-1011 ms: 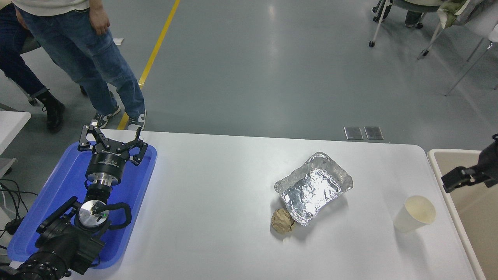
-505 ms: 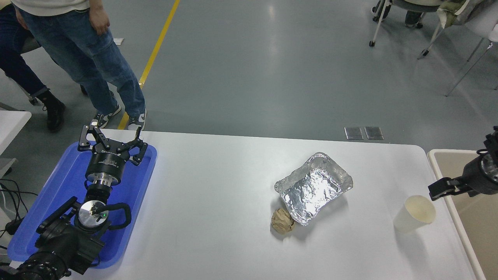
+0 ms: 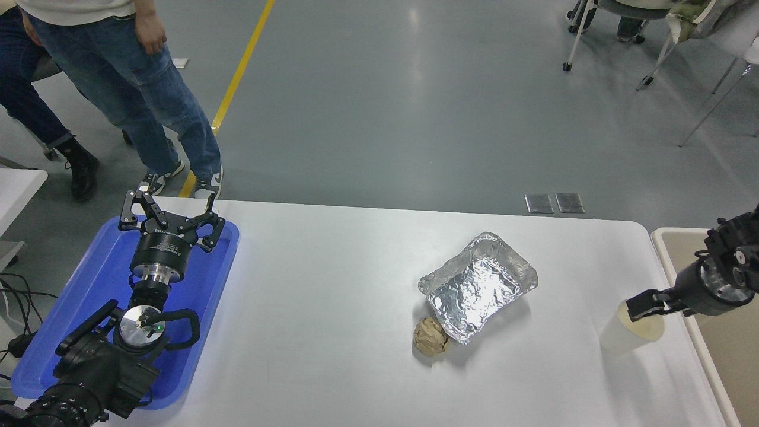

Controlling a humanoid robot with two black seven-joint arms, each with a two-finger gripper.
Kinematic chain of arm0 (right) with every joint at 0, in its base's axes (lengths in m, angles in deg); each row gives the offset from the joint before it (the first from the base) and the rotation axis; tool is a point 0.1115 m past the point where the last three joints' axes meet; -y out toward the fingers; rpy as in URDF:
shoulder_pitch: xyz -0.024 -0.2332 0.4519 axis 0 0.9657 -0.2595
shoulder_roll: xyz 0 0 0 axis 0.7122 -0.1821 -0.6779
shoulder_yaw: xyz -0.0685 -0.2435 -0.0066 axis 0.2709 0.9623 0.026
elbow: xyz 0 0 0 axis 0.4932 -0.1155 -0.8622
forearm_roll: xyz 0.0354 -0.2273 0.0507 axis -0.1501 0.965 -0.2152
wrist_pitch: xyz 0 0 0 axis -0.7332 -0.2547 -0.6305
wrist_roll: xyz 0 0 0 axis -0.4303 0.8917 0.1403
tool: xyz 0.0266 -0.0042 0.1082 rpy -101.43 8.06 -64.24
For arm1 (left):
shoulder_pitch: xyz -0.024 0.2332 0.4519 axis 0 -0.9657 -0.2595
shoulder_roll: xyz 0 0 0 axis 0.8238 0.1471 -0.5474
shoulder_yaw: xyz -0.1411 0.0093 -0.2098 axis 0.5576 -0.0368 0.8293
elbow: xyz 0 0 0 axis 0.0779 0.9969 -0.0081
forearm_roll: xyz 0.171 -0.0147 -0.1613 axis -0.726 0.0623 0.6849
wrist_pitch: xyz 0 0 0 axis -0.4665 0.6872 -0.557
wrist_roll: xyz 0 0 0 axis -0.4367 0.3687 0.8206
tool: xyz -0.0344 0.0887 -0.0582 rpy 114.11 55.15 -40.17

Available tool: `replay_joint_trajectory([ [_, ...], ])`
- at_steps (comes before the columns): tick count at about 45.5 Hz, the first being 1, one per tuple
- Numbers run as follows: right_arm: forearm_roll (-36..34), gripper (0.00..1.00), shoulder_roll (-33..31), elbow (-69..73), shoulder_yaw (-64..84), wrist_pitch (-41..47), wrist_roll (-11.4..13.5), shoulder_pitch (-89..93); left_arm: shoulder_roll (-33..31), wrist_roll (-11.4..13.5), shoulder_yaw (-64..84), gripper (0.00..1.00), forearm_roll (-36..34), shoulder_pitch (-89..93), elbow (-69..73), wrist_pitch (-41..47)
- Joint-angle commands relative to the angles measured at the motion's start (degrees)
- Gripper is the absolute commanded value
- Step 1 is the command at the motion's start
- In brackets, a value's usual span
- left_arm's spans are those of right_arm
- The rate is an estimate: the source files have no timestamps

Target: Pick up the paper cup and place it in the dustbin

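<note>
The paper cup stands upright near the table's right edge, cream-white with its round rim up. My right gripper comes in from the right edge, and its black tip lies across the cup's rim on the right side, hiding part of it. The dustbin is the beige bin just past the table's right edge; only its pale rim and a strip of tan inside show. My left gripper is parked open over the blue tray at the lower left, holding nothing.
A crinkled foil tray lies right of the table's centre with a crumpled brown paper ball at its near corner. The blue tray lies at the left edge. One person stands and another sits beyond the table's far left corner.
My right gripper has moved left and down from over the dustbin's rim to the paper cup's rim. The cup, the foil tray, the paper ball and the left arm have not moved.
</note>
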Motion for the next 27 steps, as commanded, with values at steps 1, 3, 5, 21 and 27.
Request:
replay_joint_trajectory([
  [1,0.3,0.91,0.7,-1.0,-0.4,-0.9,0.0,1.7,0.0,0.0,0.0,1.0,0.0,0.0,0.0,0.0],
  [3,0.4,0.8,0.7,-1.1,-0.4,-1.0,-0.1,1.7,0.0,0.0,0.0,1.0,0.0,0.0,0.0,0.0],
  [5,0.6,0.68,0.7,-1.1,-0.4,-1.0,-0.1,1.7,0.0,0.0,0.0,1.0,0.0,0.0,0.0,0.0],
  [21,0.7,0.0,0.7,-1.2,-0.4,-1.3,-0.3,1.9,0.0,0.0,0.0,1.0,0.0,0.0,0.0,0.0],
  [27,0.7,0.0,0.8,-1.1,-0.5,-1.4,-0.3,1.9,0.0,0.0,0.0,1.0,0.0,0.0,0.0,0.0],
])
